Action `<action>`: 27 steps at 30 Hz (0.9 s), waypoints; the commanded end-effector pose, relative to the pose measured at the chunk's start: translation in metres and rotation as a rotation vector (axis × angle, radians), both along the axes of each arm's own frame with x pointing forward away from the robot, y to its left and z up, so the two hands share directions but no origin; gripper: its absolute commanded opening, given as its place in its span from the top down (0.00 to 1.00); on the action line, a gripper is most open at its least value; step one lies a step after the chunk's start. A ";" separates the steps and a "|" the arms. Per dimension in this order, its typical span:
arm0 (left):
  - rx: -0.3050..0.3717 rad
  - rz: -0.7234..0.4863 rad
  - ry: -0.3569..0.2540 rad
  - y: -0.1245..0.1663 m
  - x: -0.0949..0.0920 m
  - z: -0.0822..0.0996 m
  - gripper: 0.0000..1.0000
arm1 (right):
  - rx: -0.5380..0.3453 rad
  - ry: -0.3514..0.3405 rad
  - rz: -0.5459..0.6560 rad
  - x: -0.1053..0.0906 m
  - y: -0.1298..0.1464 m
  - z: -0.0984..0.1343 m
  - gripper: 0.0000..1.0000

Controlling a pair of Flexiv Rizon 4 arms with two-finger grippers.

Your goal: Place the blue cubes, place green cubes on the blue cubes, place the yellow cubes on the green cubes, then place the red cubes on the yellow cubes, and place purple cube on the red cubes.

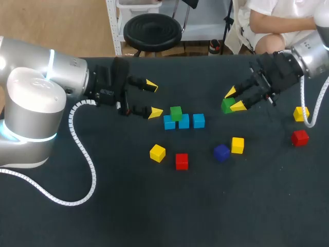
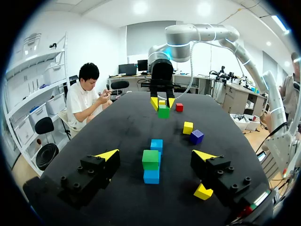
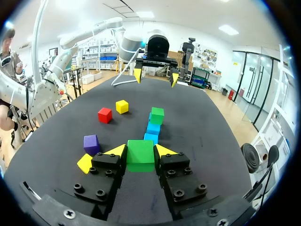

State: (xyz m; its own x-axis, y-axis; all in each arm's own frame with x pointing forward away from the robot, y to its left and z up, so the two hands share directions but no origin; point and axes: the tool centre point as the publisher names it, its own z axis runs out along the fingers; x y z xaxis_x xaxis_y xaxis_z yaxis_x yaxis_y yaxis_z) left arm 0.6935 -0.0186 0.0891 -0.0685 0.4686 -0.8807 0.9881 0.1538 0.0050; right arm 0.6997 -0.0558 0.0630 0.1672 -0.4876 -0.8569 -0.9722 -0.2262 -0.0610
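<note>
Three blue cubes [image 1: 199, 120] sit far from the table [image 1: 128, 216] edges — left gripper [image 1: 153, 99] gapes beside them, right gripper [image 1: 234, 99] pinches a green cube [image 1: 226, 106].

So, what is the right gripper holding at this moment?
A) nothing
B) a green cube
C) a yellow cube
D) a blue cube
B: the right gripper has both yellow tips pressed on opposite sides of a green cube.
</note>
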 end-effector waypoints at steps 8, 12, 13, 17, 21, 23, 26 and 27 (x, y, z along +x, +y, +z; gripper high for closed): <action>-0.004 0.000 -0.004 0.001 -0.001 -0.001 0.00 | -0.026 0.142 -0.039 -0.005 0.063 0.019 1.00; -0.004 0.000 -0.004 0.001 -0.001 -0.001 0.00 | -0.078 0.141 -0.107 -0.012 0.071 0.026 1.00; -0.004 0.000 -0.004 0.001 -0.001 -0.001 0.00 | -0.091 0.138 -0.117 -0.014 0.072 0.027 1.00; -0.004 0.000 -0.004 0.001 -0.001 -0.001 0.00 | -0.087 0.126 -0.173 -0.020 0.074 0.026 1.00; -0.004 0.000 -0.004 0.001 -0.001 -0.001 0.00 | -0.075 0.133 -0.192 -0.025 0.078 0.018 1.00; -0.004 0.000 -0.004 0.001 -0.001 -0.001 0.00 | -0.074 0.146 -0.194 -0.027 0.080 0.013 1.00; -0.004 0.000 -0.004 0.001 -0.001 -0.001 0.00 | -0.063 0.157 -0.195 -0.027 0.081 0.003 1.00; -0.004 0.000 -0.004 0.001 -0.001 -0.001 0.00 | -0.061 0.162 -0.193 -0.026 0.081 0.000 1.00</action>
